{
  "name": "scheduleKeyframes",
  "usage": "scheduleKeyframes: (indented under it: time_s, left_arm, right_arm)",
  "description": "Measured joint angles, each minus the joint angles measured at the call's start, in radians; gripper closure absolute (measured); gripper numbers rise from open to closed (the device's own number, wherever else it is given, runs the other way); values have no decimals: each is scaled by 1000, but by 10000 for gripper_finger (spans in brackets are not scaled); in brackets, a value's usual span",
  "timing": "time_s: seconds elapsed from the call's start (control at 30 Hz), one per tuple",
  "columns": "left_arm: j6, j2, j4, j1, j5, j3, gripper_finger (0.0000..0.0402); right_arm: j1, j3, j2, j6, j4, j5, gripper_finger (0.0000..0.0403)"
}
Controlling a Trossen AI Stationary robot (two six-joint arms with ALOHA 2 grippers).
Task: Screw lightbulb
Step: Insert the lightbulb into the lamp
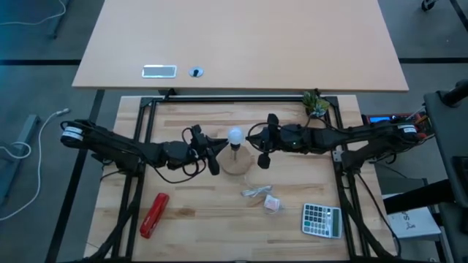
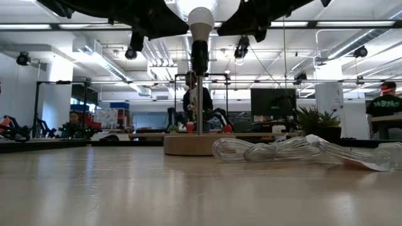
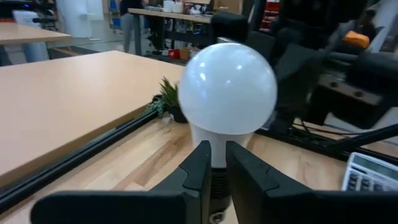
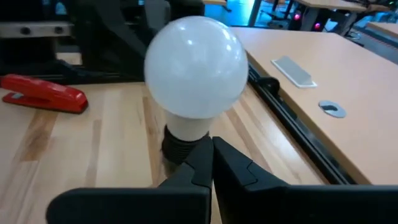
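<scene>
Here the lightbulb (image 1: 235,135) stands upright at the middle of the counter (image 1: 190,219), a smooth, frosted white globe narrowing to a pale neck that sits in a dark socket atop a thin post on a round wooden base (image 1: 235,162). The left gripper (image 3: 216,168) comes in from the left, its fingers (image 3: 194,168) nearly closed and pressed against the neck just under the globe. The right gripper (image 4: 208,163) meets it from the other side, fingers fully closed with their tips beside the socket, holding nothing. A coiled clear cord (image 1: 257,192) lies just in front of the base, a small packet (image 1: 272,204) and a calculator (image 1: 322,220) farther right, a red stapler (image 1: 154,215) to the left.
</scene>
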Motion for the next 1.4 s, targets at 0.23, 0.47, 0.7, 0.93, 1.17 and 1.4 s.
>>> scheduleKeyframes:
  time_s: [0.23,0.47,0.7,0.93,1.17,1.4]
  left_arm:
    - [7,27,58,9,35,0,361]
    - [26,29,64,19,36,0,361]
    - [28,29,64,28,35,0,361]
    - [27,29,63,34,32,0,361]
    - [9,29,55,39,32,0,361]
    - [4,11,14,28,33,0,361]
  right_arm:
    - [-13,-1,31,-24,53,1,403]
    - [-13,-1,54,-36,96,-3,403]
    - [-12,-1,60,-33,108,-26,403]
    - [3,-2,60,-33,117,-38,403]
    - [14,-2,60,-33,126,-44,403]
    - [14,-1,48,-27,69,-37,403]
